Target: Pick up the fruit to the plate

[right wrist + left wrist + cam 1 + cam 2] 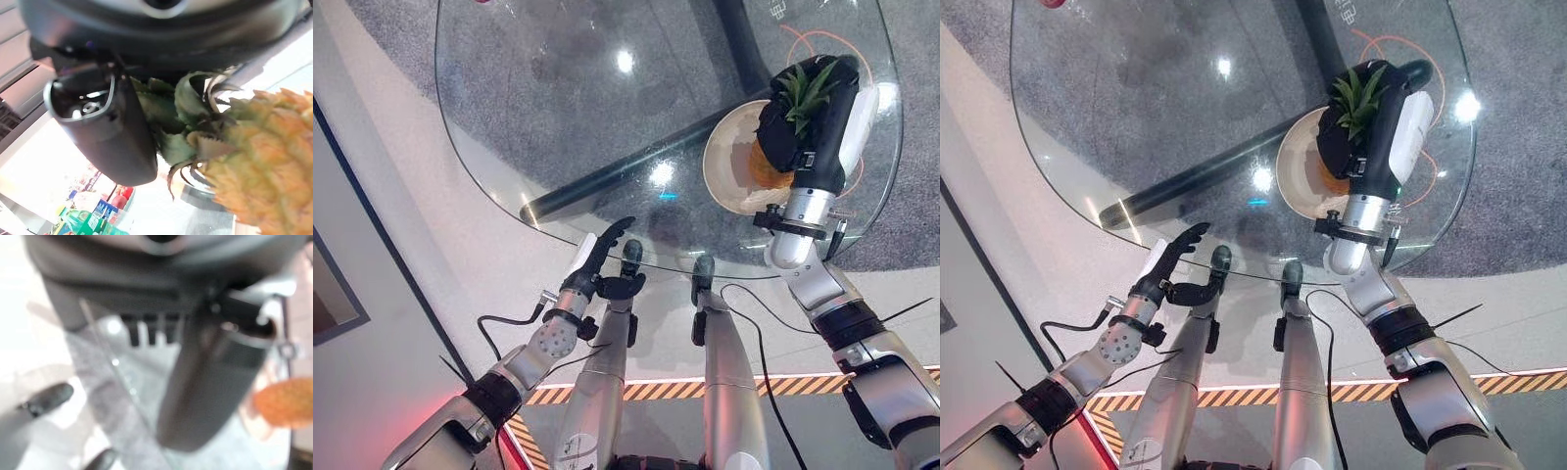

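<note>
I have the pineapple in my right hand, fingers wrapped around its leafy crown, body hanging over the plate at the right of the glass tabletop. It may already touch the plate; I can't tell. Next: lower, then release. Left hand hangs relaxed at the near edge.

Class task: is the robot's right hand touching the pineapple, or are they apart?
Touching. The right wrist view shows the right hand pressed against the pineapple at its leafy crown.
</note>
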Controlling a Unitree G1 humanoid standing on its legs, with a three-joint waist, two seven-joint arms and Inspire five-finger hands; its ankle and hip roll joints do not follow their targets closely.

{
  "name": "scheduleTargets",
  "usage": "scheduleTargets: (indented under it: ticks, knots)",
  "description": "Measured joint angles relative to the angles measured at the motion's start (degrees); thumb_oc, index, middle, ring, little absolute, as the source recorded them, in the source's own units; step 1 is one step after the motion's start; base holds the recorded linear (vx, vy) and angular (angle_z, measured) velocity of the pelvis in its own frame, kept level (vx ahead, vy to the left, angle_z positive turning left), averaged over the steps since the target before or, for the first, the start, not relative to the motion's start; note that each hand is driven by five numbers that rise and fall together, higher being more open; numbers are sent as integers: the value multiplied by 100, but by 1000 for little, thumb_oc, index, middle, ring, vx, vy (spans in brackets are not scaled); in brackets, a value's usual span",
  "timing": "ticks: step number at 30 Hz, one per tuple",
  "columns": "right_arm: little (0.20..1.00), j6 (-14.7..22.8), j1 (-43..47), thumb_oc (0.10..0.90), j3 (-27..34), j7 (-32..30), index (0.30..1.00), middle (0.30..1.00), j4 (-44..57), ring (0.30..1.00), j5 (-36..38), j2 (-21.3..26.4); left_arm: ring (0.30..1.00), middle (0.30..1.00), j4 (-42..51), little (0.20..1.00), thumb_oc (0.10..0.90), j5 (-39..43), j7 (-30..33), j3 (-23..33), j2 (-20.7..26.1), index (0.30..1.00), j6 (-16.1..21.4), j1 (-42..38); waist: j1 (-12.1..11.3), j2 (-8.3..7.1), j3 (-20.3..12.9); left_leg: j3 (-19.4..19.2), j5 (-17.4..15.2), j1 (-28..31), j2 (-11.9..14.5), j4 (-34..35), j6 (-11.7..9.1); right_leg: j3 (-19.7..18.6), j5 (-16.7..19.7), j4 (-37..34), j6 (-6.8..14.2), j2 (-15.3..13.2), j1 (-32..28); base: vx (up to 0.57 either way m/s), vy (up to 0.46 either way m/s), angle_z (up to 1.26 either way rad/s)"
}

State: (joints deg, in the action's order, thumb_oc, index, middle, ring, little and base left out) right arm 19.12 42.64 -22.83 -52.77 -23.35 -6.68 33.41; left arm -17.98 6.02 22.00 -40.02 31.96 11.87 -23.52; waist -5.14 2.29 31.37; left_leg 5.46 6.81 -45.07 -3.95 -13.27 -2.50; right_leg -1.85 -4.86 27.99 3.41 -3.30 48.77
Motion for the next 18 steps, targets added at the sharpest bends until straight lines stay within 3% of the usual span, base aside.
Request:
scheduleTargets:
  ticks: [12,18]
  knots:
    - [200,683,82,100,0,-253,300,300,-425,300,22,-271,900,900,-4,900,800,13,72,-263,-17,900,-44,-124,-71,31,-4,37,14,-25,-15,-46,-25,21,-15,80,17,-4,30,0,0,0]
    - [200,741,140,100,2,-267,300,300,-426,300,17,-394,900,900,2,900,800,15,197,-252,-45,900,21,-164,-72,60,-5,46,21,-132,-30,-60,-17,24,-18,81,22,-16,123,1,5,0]
